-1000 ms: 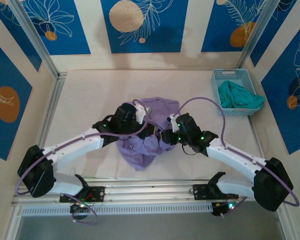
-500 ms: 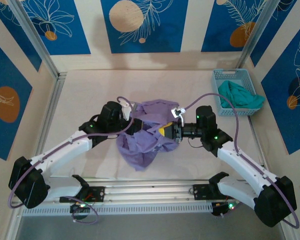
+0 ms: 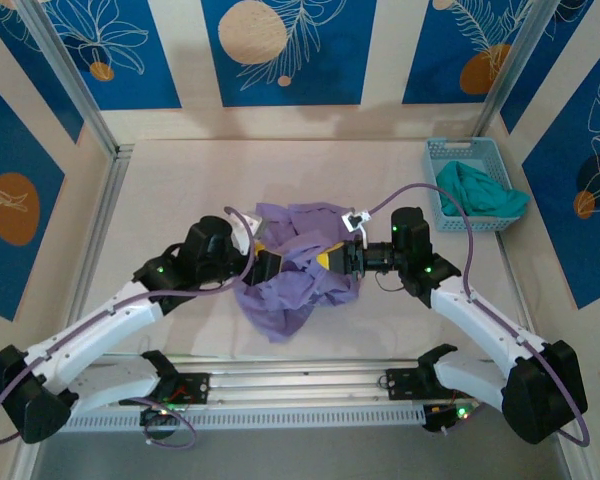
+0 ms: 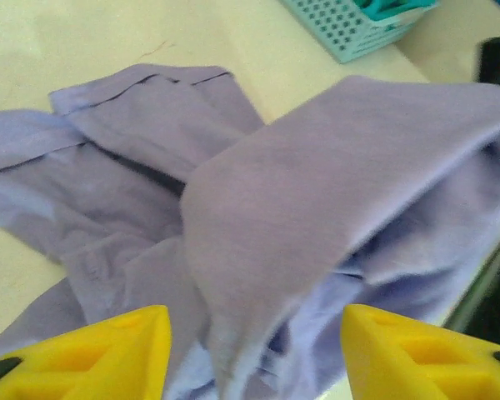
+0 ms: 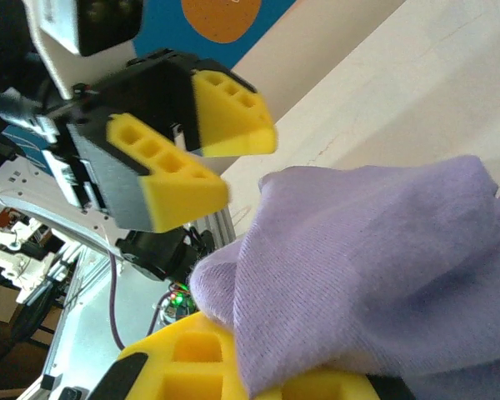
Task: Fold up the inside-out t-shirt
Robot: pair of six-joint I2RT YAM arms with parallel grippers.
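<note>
On table (image 3: pixel 160 190) centre: lavender t-shirt (image 3: pixel 285 285) bunched, nothing folded yet; L gripper (image 4: pixel 254 321), 9 o'clock, apart; R gripper (image 3: pixel 330 260), 3 o'clock, clamping shirt.

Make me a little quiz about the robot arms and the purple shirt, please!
1. True or false: the lavender t-shirt lies spread out flat.
2. Which gripper pinches the t-shirt? A) left gripper B) right gripper C) neither
3. What lies in the light blue basket?
Key: 1 false, it is bunched up. 2 B; the left gripper's jaws stand apart. 3 a teal-green garment.
</note>
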